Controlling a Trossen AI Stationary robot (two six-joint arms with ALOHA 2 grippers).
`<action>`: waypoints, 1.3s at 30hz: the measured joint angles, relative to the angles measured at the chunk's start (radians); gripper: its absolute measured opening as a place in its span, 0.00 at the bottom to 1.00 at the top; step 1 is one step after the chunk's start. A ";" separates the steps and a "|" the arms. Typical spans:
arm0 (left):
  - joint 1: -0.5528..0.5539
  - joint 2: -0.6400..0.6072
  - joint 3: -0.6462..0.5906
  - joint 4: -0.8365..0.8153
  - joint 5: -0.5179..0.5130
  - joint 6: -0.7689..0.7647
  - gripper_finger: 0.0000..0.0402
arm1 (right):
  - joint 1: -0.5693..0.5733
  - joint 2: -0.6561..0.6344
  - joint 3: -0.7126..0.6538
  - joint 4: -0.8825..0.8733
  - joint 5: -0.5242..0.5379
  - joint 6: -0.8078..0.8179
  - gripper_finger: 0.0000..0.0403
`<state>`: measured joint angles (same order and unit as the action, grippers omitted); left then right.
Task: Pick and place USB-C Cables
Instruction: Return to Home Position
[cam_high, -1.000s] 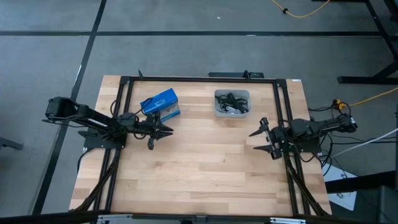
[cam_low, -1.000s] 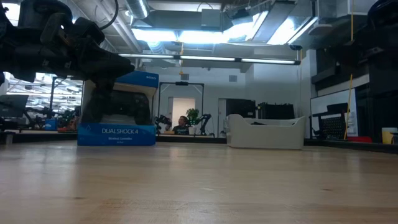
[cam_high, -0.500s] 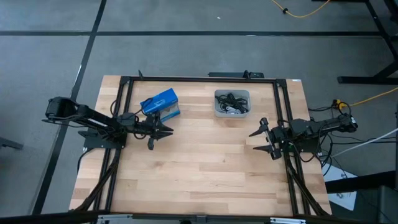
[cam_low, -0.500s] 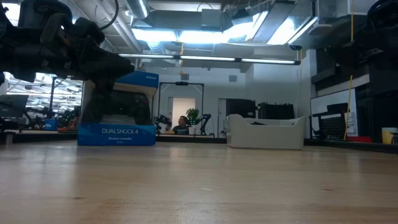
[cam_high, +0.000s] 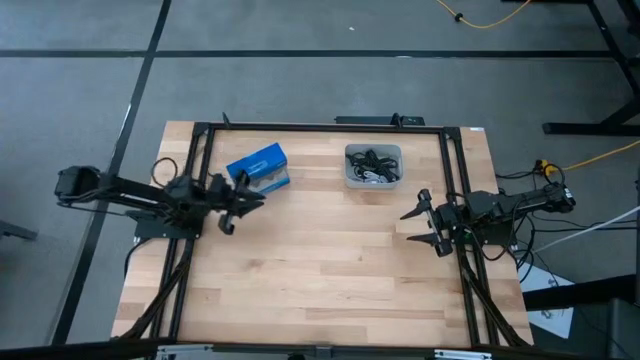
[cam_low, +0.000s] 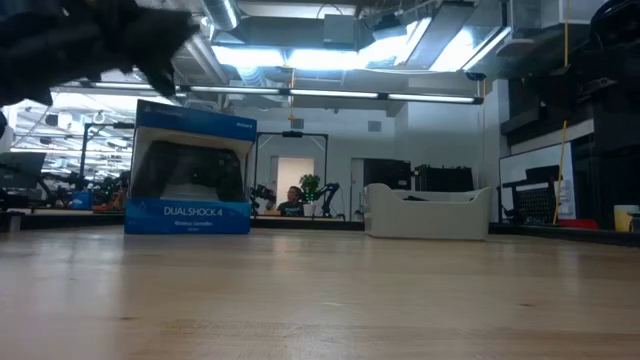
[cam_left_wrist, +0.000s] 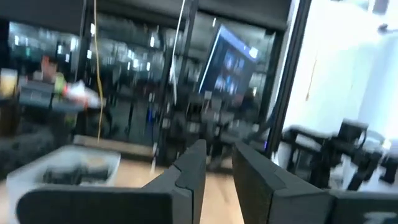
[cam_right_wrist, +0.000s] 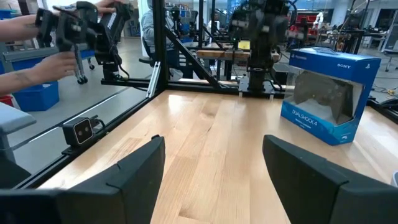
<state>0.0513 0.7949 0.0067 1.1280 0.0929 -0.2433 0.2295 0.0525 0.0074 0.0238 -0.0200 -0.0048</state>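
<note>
The tabletop (cam_high: 330, 270) is flanked by two arms. The left arm (cam_high: 130, 192) is held raised beside the blue box (cam_high: 258, 166), the left jaws parted by a narrow gap and empty. The right arm (cam_high: 510, 205) is parked at the right edge, the right jaws spread wide and empty. For a clean return home, the box should be cleared and the bin (cam_high: 349, 170) left unbumped. The cables (cam_high: 372, 165) are heaped inside it.

USB-C Cables (cam_high: 371, 165): too sm. to count.
</note>
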 joint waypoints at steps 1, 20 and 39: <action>0.000 -0.035 0.000 -0.001 0.001 0.002 0.18 | 0.000 0.000 0.000 0.000 0.000 0.000 0.68; -0.012 -0.691 0.003 -0.924 -0.036 0.218 0.18 | 0.000 0.000 0.000 0.000 0.001 0.000 0.68; -0.008 -0.791 -0.001 -1.019 -0.016 0.603 0.18 | 0.000 0.000 0.000 0.000 0.000 -0.001 0.68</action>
<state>0.0437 0.0036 0.0060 0.1091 0.0772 0.3596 0.2295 0.0523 0.0074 0.0235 -0.0196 -0.0061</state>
